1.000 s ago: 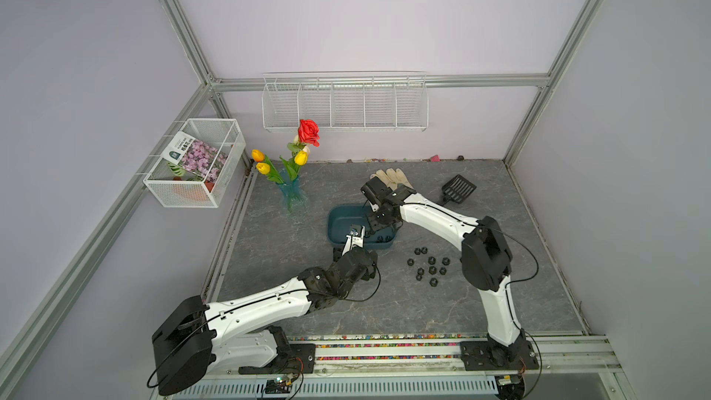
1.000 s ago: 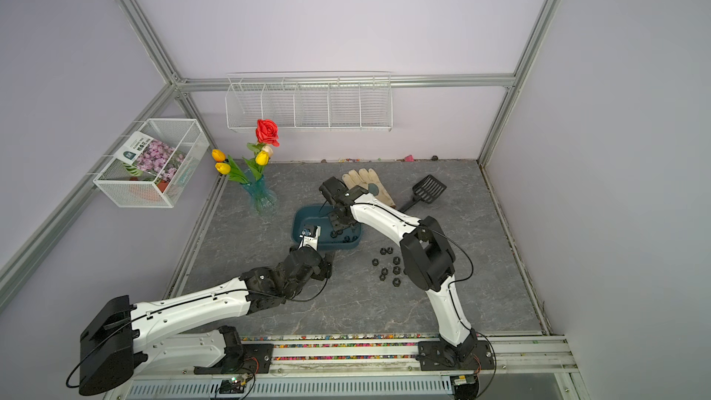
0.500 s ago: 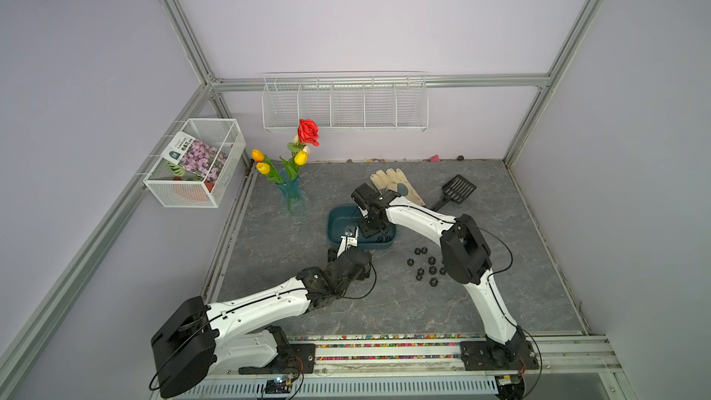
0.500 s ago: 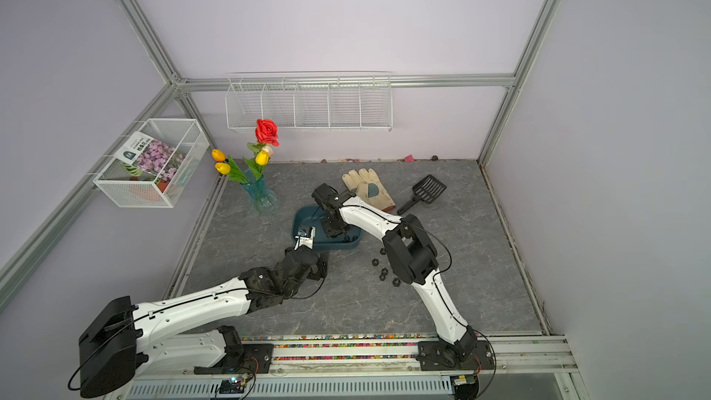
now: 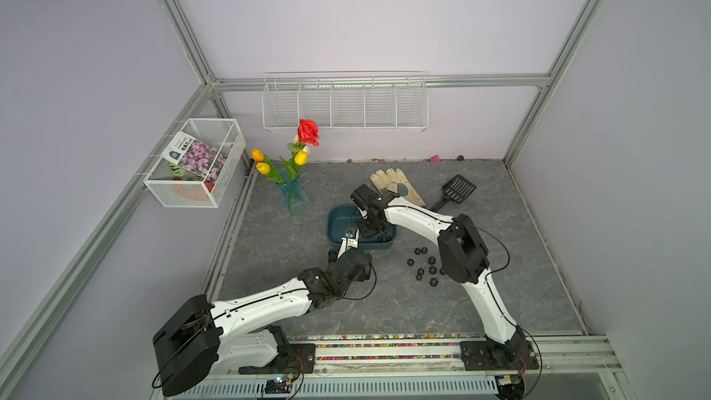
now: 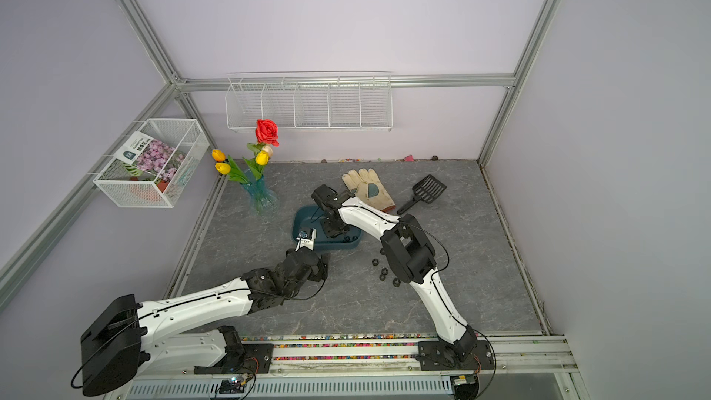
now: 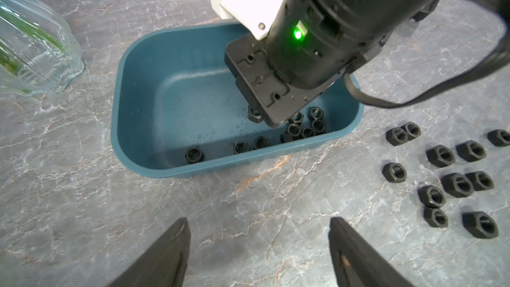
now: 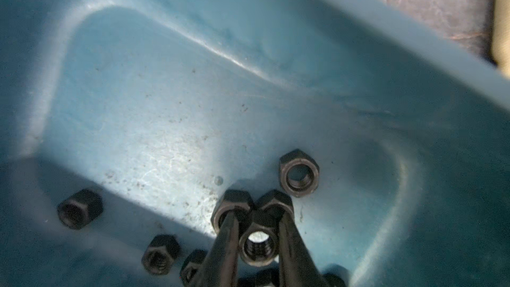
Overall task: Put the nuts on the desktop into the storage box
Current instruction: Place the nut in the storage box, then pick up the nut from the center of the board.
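Note:
Several black nuts (image 5: 423, 263) (image 6: 383, 271) (image 7: 455, 183) lie loose on the grey desktop (image 5: 384, 302), right of the teal storage box (image 5: 338, 221) (image 6: 304, 221) (image 7: 193, 169). More nuts (image 7: 300, 128) (image 8: 299, 173) rest inside the box near its right end. My right gripper (image 5: 371, 230) (image 6: 334, 232) (image 8: 256, 216) reaches down into the box, shut on one nut (image 8: 258, 247) just above the floor. My left gripper (image 5: 346, 250) (image 7: 258, 222) hangs open and empty over bare desktop beside the box's near wall.
A pale work glove (image 5: 396, 186) and a black slotted scoop (image 5: 456, 190) lie behind the box. A glass vase of flowers (image 5: 292, 190) (image 7: 33, 51) stands to its left. White wire baskets (image 5: 344, 101) hang on the back and left walls.
The right arm folded in and its gripper sank lower into the storage box with the nut. The left arm shifted a little to the left.

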